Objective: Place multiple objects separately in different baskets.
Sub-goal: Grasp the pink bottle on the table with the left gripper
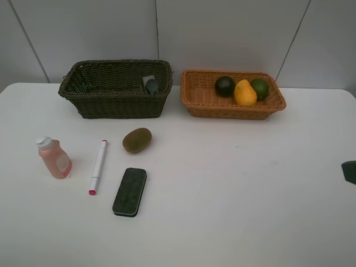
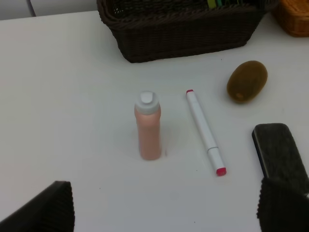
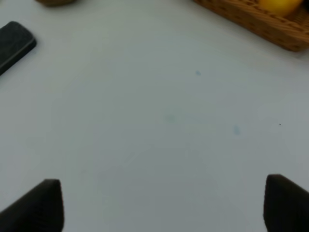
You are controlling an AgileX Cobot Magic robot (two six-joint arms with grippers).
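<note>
On the table's left lie a pink bottle (image 1: 54,158), a white marker (image 1: 98,166), a brown kiwi (image 1: 137,140) and a black eraser (image 1: 129,192). The dark basket (image 1: 119,105) holds a dark grey bottle (image 1: 151,85). In the orange basket (image 1: 233,111) sit a mangosteen (image 1: 225,85), a mango (image 1: 245,93) and a lime (image 1: 260,88). My left gripper (image 2: 164,212) hangs open above the table, short of the pink bottle (image 2: 148,126), marker (image 2: 205,131) and eraser (image 2: 280,150). My right gripper (image 3: 161,205) is open over bare table.
The white table ends at a grey panelled wall behind the baskets. A dark piece of the right arm (image 1: 350,171) shows at the right edge. In the right wrist view the eraser (image 3: 14,43) and the orange basket (image 3: 260,21) lie far from the fingers.
</note>
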